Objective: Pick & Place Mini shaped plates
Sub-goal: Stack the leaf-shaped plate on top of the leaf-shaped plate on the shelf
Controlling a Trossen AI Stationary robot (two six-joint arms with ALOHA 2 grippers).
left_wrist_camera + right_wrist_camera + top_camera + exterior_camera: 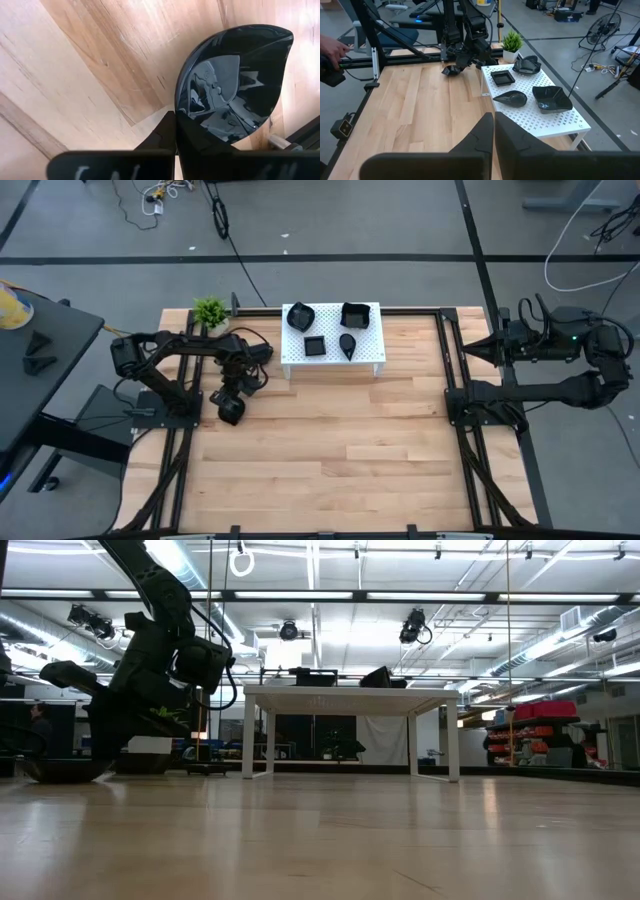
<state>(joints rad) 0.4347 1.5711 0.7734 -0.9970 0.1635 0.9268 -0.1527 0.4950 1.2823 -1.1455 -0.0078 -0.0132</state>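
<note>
A: Mini shaped plates, status. The glossy black teardrop-shaped dish is pinched by its rim in the left gripper, at the left side of the light wooden table. In the right wrist view you see the same dish low over the wood, beside the stand's corner; whether it touches the boards cannot be told.

B: And the other plates?

A: Four glossy black dishes sit on the white perforated metal stand at the table's far edge: a rounded wavy-edged dish, a large square dish, a small square dish and a teardrop dish.

B: What should you note about the right arm?

A: The right gripper is pressed together and holds nothing. That arm waits folded at the table's right edge.

B: Anything else nearby?

A: A small green potted plant stands just beside the stand's left end. A person's hand shows beyond the table.
</note>
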